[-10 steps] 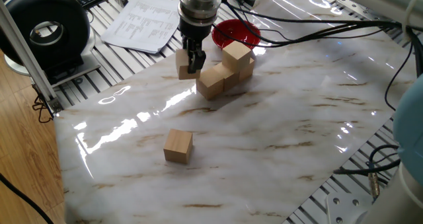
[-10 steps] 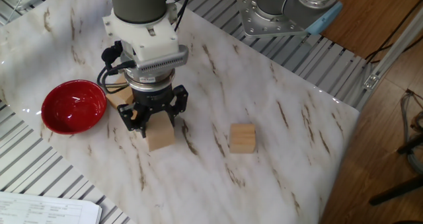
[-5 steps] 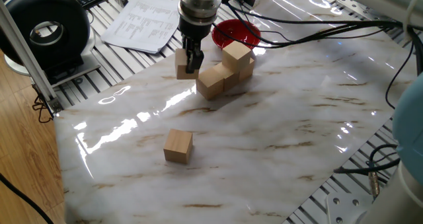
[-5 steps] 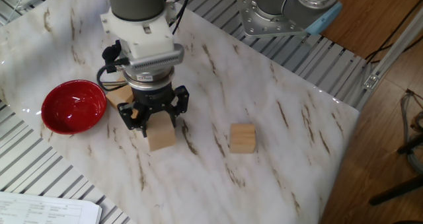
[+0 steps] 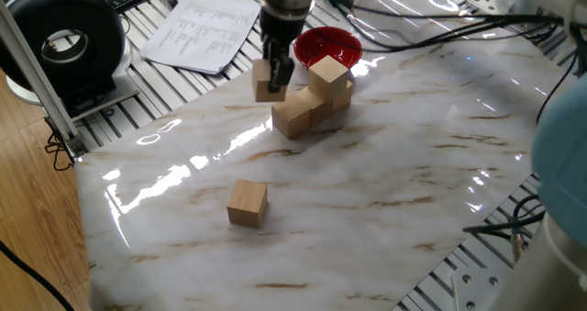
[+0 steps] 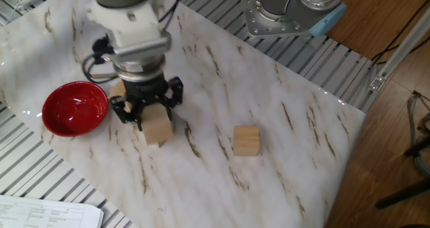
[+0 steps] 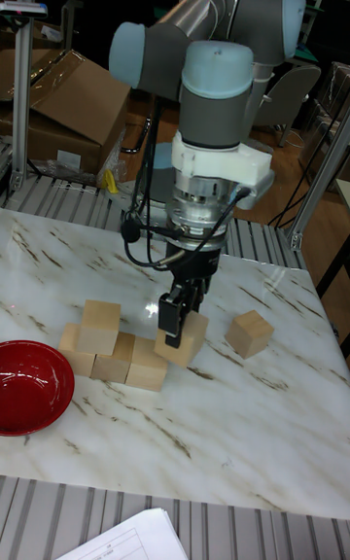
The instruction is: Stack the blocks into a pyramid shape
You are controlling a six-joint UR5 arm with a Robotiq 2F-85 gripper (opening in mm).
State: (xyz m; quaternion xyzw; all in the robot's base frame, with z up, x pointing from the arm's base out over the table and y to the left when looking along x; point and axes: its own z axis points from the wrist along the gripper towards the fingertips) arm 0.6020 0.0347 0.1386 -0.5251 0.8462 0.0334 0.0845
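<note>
Overhead, the UR5 arm [image 7: 209, 45] is reaching down over the marble table [image 5: 385, 192], its upper links running out of frame in both table-side views. Its gripper [image 7: 181, 319] is clamping one of the blocks, the held block [image 5: 268, 80], with the fingers [image 7: 171, 315] pressing on opposite faces; the cube is hanging tilted, lifted off the marble, though the tall view leaves its clearance hard to judge. Just beside the fingers, toward the red bowl [image 5: 327, 47], the block cluster [image 5: 314, 97] is sitting with one cube resting on top of a bottom row; the wrist is covering most of it in the other fixed view, so the full count is not showing there. Well away from the fingers, a lone block [image 5: 247, 203] is lying flat. Papers [image 5: 203, 31] are lying past the table edge, partly cut off.
</note>
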